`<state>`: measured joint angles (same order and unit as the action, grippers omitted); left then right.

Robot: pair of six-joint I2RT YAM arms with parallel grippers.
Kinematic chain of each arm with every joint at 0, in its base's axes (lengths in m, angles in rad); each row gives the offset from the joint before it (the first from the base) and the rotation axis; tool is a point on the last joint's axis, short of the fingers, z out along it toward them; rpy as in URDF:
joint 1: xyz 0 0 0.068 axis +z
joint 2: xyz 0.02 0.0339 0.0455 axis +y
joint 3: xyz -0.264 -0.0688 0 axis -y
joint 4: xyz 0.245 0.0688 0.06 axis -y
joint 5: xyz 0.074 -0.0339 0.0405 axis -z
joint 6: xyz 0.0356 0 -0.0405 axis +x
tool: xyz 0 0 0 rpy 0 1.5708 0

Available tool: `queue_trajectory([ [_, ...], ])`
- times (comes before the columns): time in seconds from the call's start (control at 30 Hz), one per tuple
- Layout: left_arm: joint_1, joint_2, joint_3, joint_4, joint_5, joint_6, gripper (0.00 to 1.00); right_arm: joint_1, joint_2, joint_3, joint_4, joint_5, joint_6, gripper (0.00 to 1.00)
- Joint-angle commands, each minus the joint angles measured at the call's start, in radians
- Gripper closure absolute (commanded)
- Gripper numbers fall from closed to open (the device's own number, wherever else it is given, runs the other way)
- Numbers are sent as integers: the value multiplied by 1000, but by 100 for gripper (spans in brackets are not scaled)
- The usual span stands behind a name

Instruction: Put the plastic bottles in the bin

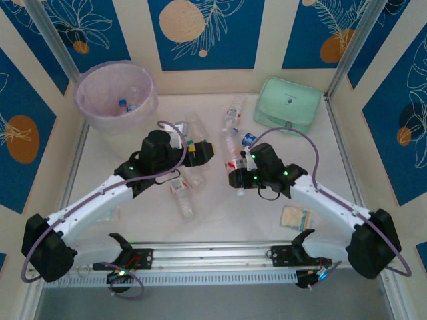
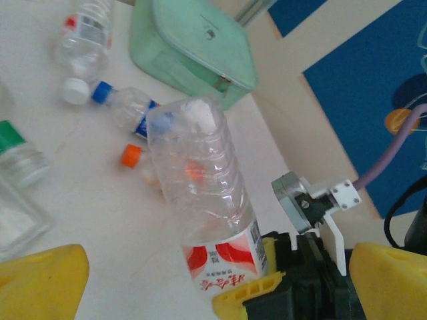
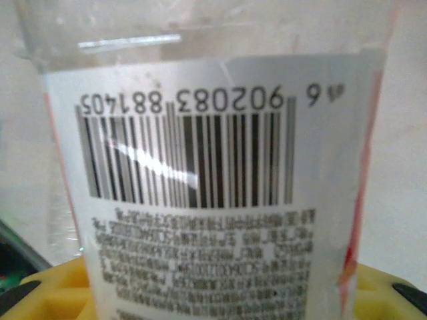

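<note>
Presently our right claw [image 3: 220, 293] pinches a clear bottle [image 2: 200, 173] across its red-and-white label, with yellow fingers [image 3: 57, 287] on either side and the barcode close up against the wrist camera. Our left claw [image 1: 197, 151] hangs just beside it, spread wide with nothing in its grasp, and faces that bottle from the opposite side near the middle of the table [image 1: 213, 223]. Close around the held bottle lie an orange-capped bottle [image 2: 131, 155], a blue-capped bottle [image 2: 127, 107] and, a little farther off, a bottle with a white cap [image 2: 83, 40]. A green-capped bottle [image 2: 17, 150] sits off to one side. A crushed bottle [image 1: 181, 197] lies on the table beside our left forearm, and a flat beige packet [image 1: 295, 218] rests near our right arm. At the far right stands a mint-green case [image 1: 287, 103]. The pink bin [image 1: 87, 100] stands in the far left corner, well apart from both claws, and already has a bottle with a blue cap [image 1: 123, 104] inside it.
</note>
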<state>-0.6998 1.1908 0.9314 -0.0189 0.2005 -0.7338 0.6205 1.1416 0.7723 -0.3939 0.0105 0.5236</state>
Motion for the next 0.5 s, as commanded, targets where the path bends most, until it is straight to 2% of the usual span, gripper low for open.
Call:
queue_trajectory([
  [0.0,-38,42,-34,142,77,-60,0,7,-64,-60,194,-63,8,55],
  [0.17,-83,106,-37,236,93,-90,0,10,-125,-110,291,-91,30,60],
  [0.47,-116,208,-18,303,50,-106,0,33,-156,-149,365,-133,46,61],
])
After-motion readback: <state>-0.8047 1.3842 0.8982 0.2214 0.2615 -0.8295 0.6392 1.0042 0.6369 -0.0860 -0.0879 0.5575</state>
